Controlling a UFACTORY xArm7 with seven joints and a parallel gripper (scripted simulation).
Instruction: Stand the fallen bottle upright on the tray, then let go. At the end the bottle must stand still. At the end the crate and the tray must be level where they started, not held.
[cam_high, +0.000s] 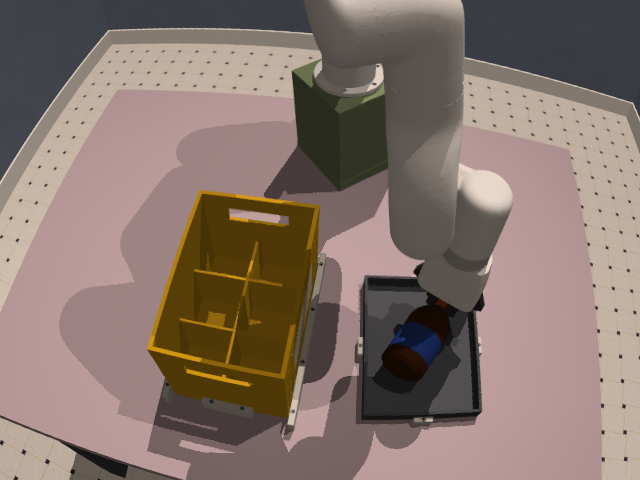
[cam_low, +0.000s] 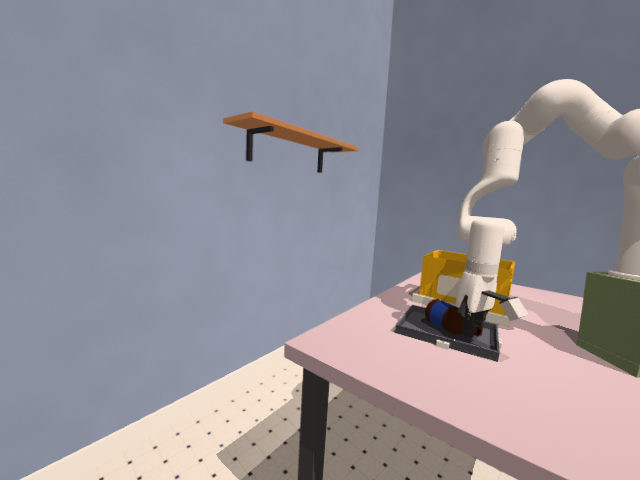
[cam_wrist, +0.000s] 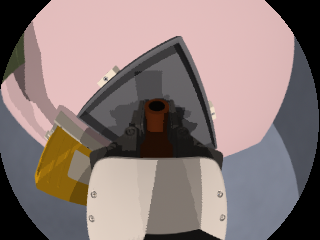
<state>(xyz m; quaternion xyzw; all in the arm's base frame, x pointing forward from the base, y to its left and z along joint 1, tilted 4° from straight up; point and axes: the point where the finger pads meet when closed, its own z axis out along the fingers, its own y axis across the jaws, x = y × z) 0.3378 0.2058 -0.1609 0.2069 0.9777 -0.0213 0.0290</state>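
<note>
The brown bottle (cam_high: 416, 343) (cam_low: 444, 316) with a blue label is on its side over the dark grey tray (cam_high: 454, 395) (cam_low: 449, 345) (cam_wrist: 182, 74). Its neck (cam_wrist: 156, 119) points to the tray's far right corner and its base points to the front left. My gripper (cam_high: 445, 305) (cam_low: 467, 319) (cam_wrist: 156, 109) is shut on the bottle near its neck and shoulder. The wrist hides the fingers in the overhead view. I cannot tell whether the bottle's base still rests on the tray floor.
The yellow partitioned crate (cam_high: 170, 299) (cam_low: 439, 263) (cam_wrist: 56, 167) stands left of the tray, on its rails. The green base block (cam_high: 341, 134) (cam_low: 610, 315) carries the arm at the back. A wall shelf (cam_low: 289, 131) hangs far off.
</note>
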